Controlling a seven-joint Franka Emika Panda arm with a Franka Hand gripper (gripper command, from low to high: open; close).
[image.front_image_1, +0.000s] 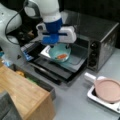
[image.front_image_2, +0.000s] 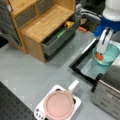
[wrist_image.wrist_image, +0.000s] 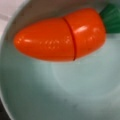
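Orange toy carrot (wrist_image.wrist_image: 60, 35) (green top, 1 seam) — lying in pale teal bowl (image.front_image_1: 59, 51) on oven tray (image.front_image_1: 77, 58). Gripper (image.front_image_2: 101, 53) hangs directly above the bowl in both front views; its fingers are fully open. Pink-lidded pot (image.front_image_2: 59, 105) well apart.

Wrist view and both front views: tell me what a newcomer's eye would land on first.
The orange toy carrot with its green top fills the wrist view, lying inside a pale teal bowl. In both front views the bowl sits on the tray at the open door of a toaster oven, with the blue-and-white gripper right above it. A pink lidded pan on a small white stove stands apart at a front view's bottom.
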